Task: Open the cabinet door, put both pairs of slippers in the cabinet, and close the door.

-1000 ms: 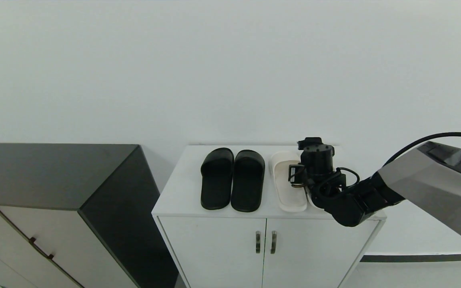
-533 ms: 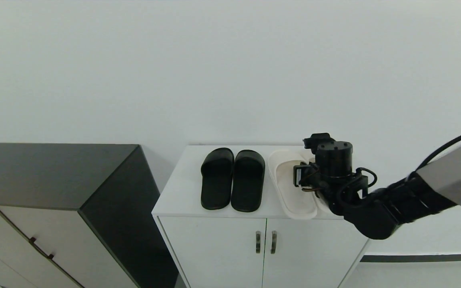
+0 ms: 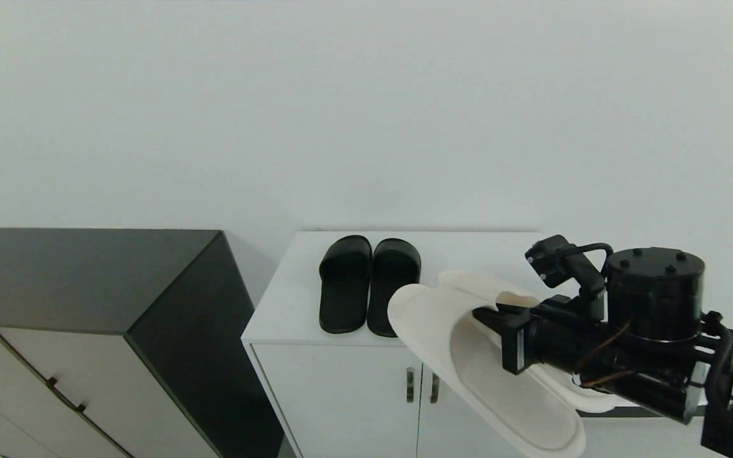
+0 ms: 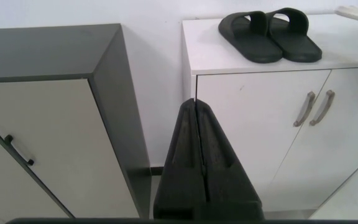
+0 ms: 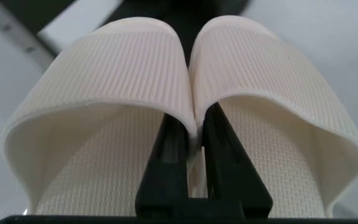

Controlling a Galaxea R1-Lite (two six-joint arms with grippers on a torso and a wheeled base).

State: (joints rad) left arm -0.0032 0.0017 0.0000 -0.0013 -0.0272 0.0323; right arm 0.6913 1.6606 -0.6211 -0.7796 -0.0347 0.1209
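Two white slippers point(image 3: 443, 324) hang in front of the white cabinet point(image 3: 290, 299), pinched together by the right gripper point(image 3: 500, 318). Two black slippers point(image 3: 369, 286) sit side by side on the cabinet top. Both doors point(image 3: 341, 401) are shut. The left gripper point(image 4: 195, 107), closed and empty, faces the cabinet front.

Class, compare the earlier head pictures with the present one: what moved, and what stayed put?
The right gripper, shut on the white slippers, lifted both off the cabinet top and drew them toward the robot. The black slippers and cabinet doors stayed put.
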